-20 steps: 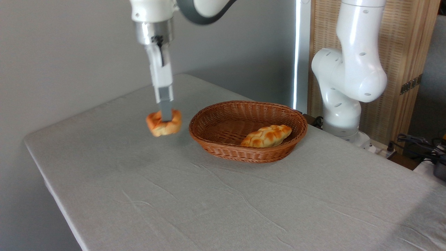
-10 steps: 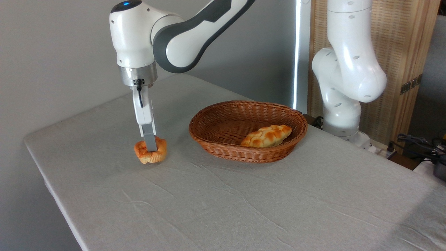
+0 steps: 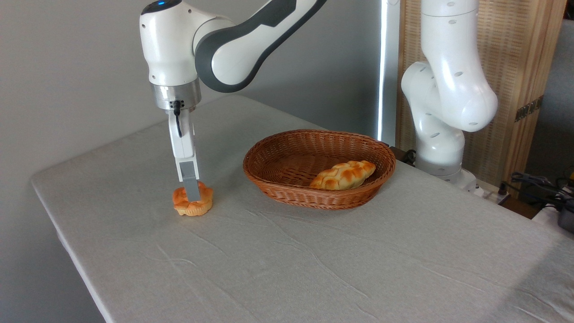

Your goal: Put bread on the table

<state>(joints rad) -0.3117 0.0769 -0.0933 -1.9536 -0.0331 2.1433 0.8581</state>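
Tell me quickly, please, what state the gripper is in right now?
Gripper: down at the bread, which rests on the table; only one finger shows from this side, so open or shut cannot be told.

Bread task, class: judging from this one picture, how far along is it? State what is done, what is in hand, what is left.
Done: the small round orange-golden bun sits flat on the wrinkled light-grey cloth table, outside the brown oval wicker basket. In hand: the hand is down at the bun; whether it grips cannot be told. Left: letting go if needed and lifting clear.
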